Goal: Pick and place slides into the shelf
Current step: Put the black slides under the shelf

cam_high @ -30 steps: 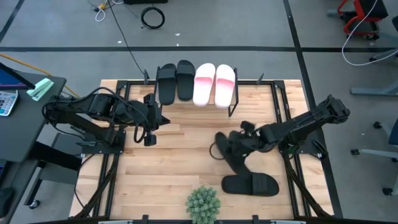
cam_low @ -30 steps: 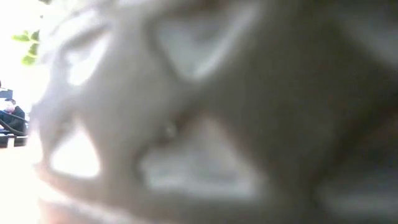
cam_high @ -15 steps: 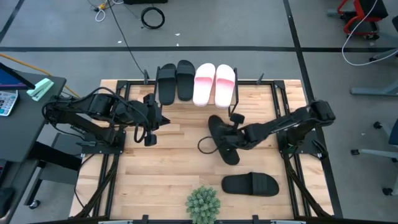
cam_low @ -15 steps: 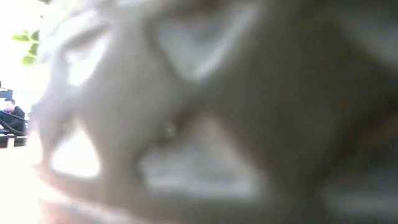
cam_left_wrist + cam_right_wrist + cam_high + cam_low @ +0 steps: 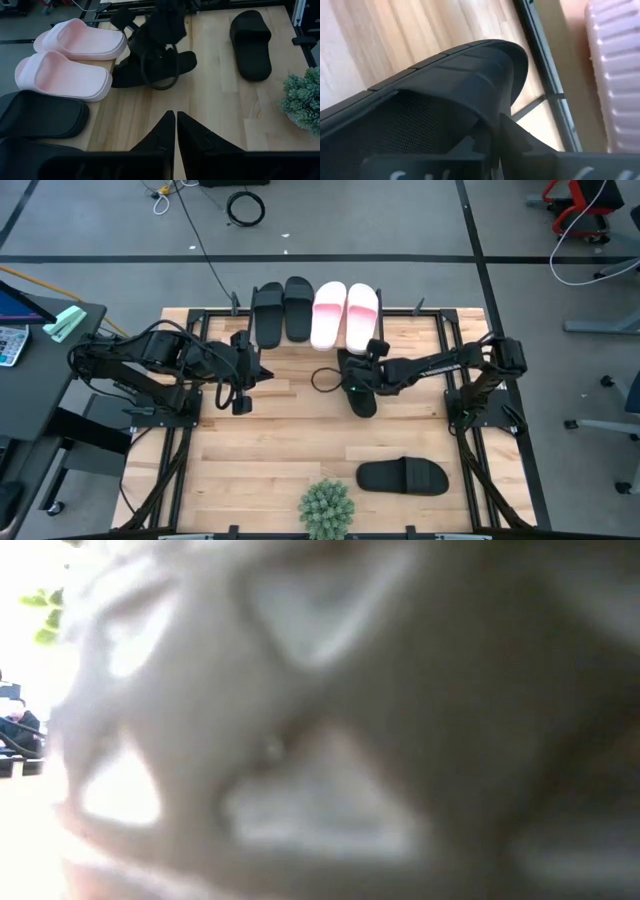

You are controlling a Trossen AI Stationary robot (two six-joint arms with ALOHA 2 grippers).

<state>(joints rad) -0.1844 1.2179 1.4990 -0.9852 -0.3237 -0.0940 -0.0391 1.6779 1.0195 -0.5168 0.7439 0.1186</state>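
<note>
I am holding a black slide (image 5: 357,385) in the right hand (image 5: 362,373), whose fingers are clamped on its strap; in the right wrist view the slide (image 5: 445,95) fills most of the picture, hanging over the worktop (image 5: 290,430) just beside the shelf (image 5: 400,330). The shelf's black wire leg (image 5: 547,95) and the ribbed sole of a pink slide (image 5: 615,65) are showing past it. On the shelf I am seeing two black slides (image 5: 280,310) lying side by side and, right of them, two pink slides (image 5: 345,315). Another black slide (image 5: 402,477) is lying flat on the worktop near the green plant (image 5: 326,508), well apart from the shelf. My left hand (image 5: 240,380) is waiting over the left part of the worktop, its fingers (image 5: 167,137) pressed together and gripping nothing. The low view is blurred beyond reading.
</note>
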